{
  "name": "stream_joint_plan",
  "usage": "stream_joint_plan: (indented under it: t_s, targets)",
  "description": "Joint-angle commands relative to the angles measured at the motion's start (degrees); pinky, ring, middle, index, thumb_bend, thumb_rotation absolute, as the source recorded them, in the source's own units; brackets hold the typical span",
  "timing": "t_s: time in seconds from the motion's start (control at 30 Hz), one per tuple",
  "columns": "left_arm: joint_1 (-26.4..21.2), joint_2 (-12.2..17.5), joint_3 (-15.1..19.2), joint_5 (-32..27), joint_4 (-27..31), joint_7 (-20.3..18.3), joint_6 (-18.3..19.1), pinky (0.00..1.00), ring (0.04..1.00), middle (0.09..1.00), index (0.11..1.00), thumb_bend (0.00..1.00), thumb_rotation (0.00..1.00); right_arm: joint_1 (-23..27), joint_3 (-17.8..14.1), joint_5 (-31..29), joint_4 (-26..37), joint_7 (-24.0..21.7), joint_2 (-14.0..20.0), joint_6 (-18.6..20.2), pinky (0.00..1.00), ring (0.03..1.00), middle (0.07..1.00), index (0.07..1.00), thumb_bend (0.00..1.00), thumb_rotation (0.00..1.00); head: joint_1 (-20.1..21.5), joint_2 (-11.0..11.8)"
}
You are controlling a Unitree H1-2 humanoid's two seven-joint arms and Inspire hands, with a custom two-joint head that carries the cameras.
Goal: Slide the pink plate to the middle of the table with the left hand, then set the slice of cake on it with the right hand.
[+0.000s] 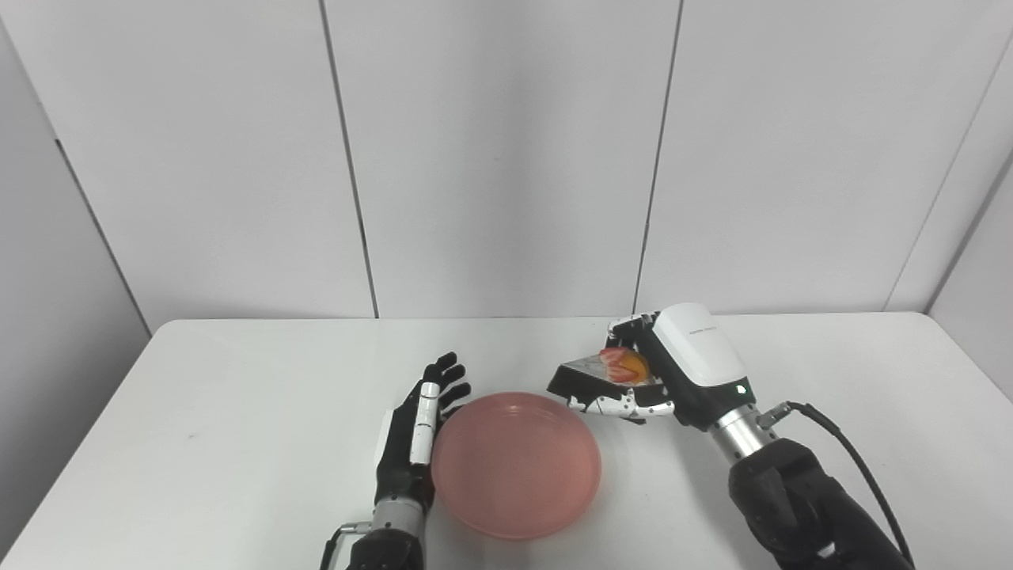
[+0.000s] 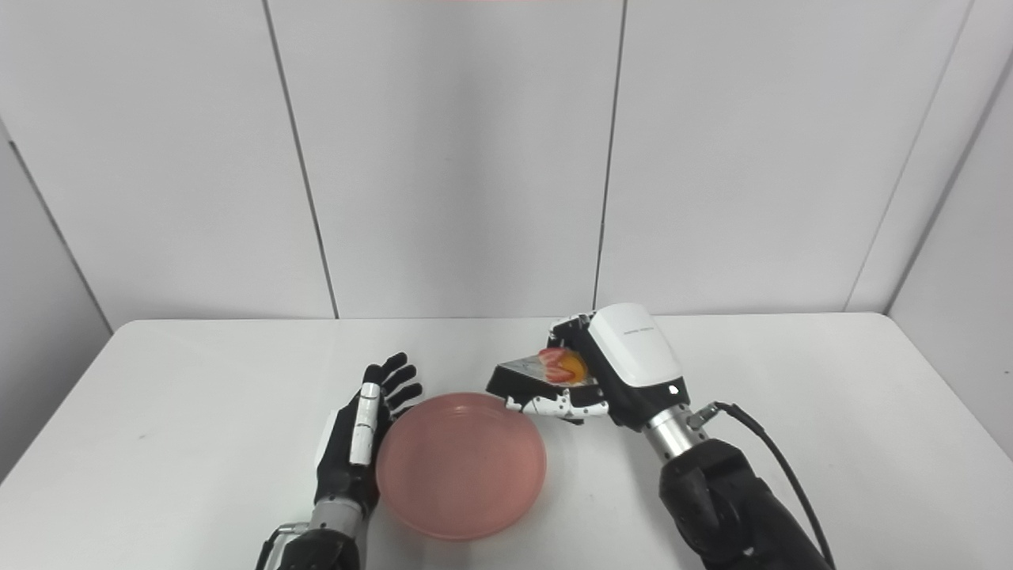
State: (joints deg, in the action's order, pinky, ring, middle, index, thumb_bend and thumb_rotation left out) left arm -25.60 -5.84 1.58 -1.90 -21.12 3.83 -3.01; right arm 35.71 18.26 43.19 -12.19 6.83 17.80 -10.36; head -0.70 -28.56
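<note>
Nearest the camera, both arms enter from the bottom edge; a black cable (image 1: 851, 459) runs along the right forearm.

The pink plate (image 1: 515, 465) lies flat on the white bench (image 1: 237, 412), toward the near edge and roughly at the middle of its width. Its inside is bare.

The left hand (image 1: 418, 435) stands just beside the plate's left rim, palm turned toward the plate, fingers stretched out and spread, pointing away from the robot. It holds nothing. The side of the hand appears to touch the rim, though actual contact cannot be confirmed from either view.

Further back and to the right, the right hand (image 1: 657, 372) is closed around the slice of cake (image 1: 605, 368). The slice is a wedge with its narrow tip pointing left, toward the plate. A red and orange fruit topping (image 2: 563, 365) sits at its wide end, next to the palm. Fingers (image 1: 621, 406) run along its near side, and more fingers show behind it. The slice is held clear of the bench, just past the plate's far right rim, its tip near the rim's edge.

Beyond the bench stands a wall of pale grey panels (image 1: 506, 158) with dark vertical seams.
</note>
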Motion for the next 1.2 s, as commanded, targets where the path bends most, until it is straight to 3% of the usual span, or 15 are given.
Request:
stream_joint_plan:
  t_s: [0.0, 0.17, 0.57, 0.7, 0.9, 1.1, 1.17]
  targets:
    - [0.64, -1.16, -0.05, -0.46, 0.39, 0.45, 1.66, 0.7, 0.828, 0.857, 0.812, 0.7, 0.98, 3.75, 0.43, -0.18, 0.12, 0.24, -0.72, -2.84, 0.13, 0.186, 0.267, 0.349, 0.49, 0.74, -0.46, -0.14]
    - [0.83, -1.64, 0.11, -0.13, 0.68, 0.91, 2.27, 0.69, 0.827, 0.858, 0.789, 0.7, 0.99, 4.4, 2.38, 1.01, -2.36, 0.83, -3.64, -2.65, 0.11, 0.163, 0.23, 0.273, 0.48, 0.74, -0.59, -0.32]
    - [1.05, -1.93, -0.44, 0.65, 0.68, 0.94, 2.35, 0.71, 0.814, 0.859, 0.812, 0.73, 0.99, 4.1, 6.68, 3.28, -10.13, 2.32, -7.09, -4.8, 0.12, 0.175, 0.241, 0.294, 0.49, 0.84, -0.52, -0.57]
    - [1.15, -1.96, -0.44, 0.43, 0.49, 0.66, 1.94, 0.68, 0.82, 0.866, 0.802, 0.71, 0.99, 3.68, 7.58, 3.37, -12.6, 3.13, -7.53, -5.83, 0.14, 0.195, 0.263, 0.327, 0.46, 0.76, -0.58, -0.66]
    - [1.56, -2.04, -0.38, 0.37, 1.42, 0.77, 2.36, 0.67, 0.815, 0.846, 0.804, 0.69, 0.98, 3.08, 9.2, 4.55, -15.26, 3.53, -7.17, -5.65, 0.13, 0.189, 0.267, 0.337, 0.47, 0.76, 0.07, -1.05]
    - [1.83, -1.75, -0.4, 0.51, 2.36, 0.68, 3.55, 0.66, 0.816, 0.836, 0.801, 0.69, 0.98, 2.9, 9.91, 5.06, -16.47, 4.31, -6.95, -5.88, 0.17, 0.224, 0.302, 0.388, 0.53, 0.8, 0.49, -1.16]
    - [1.9, -1.65, -0.43, 0.71, 2.58, 0.77, 3.95, 0.66, 0.808, 0.836, 0.804, 0.69, 0.99, 2.76, 9.9, 5.57, -16.69, 5.49, -6.95, -5.84, 0.15, 0.202, 0.28, 0.328, 0.64, 0.85, 0.6, -1.2]
